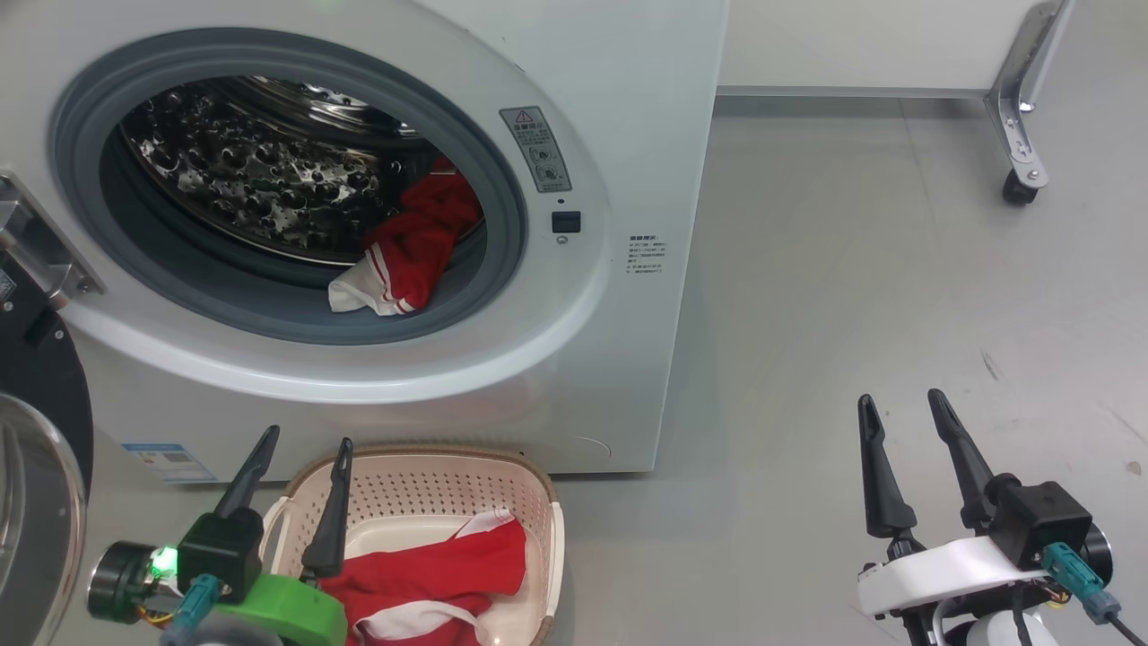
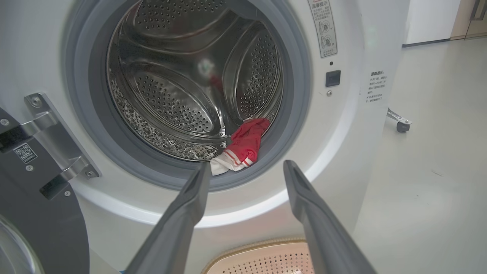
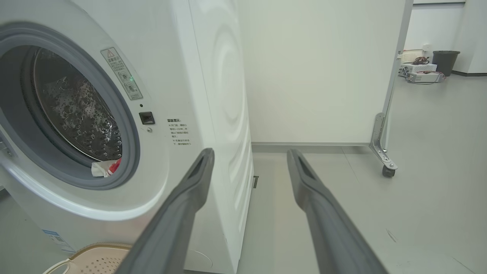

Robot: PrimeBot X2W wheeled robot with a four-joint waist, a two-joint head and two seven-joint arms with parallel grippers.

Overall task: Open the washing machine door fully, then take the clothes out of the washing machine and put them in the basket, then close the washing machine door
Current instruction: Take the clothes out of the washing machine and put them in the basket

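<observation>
The white washing machine (image 1: 619, 108) stands with its door (image 1: 36, 449) swung open at the far left. Red-and-white clothes (image 1: 414, 247) lie at the lower right of the drum, over the grey gasket; they are also in the left wrist view (image 2: 243, 146) and the right wrist view (image 3: 106, 168). Another red garment (image 1: 430, 565) lies in the cream basket (image 1: 421, 475) on the floor before the machine. My left gripper (image 1: 305, 440) hangs open and empty over the basket's left end. My right gripper (image 1: 901, 399) is open and empty over bare floor to the machine's right.
A white partition on a metal foot with a castor (image 1: 1018, 184) stands behind, to the right. The door's hinge bracket (image 2: 57, 137) juts out at the opening's left. In the right wrist view a dark bin (image 3: 445, 61) and boxes sit far off.
</observation>
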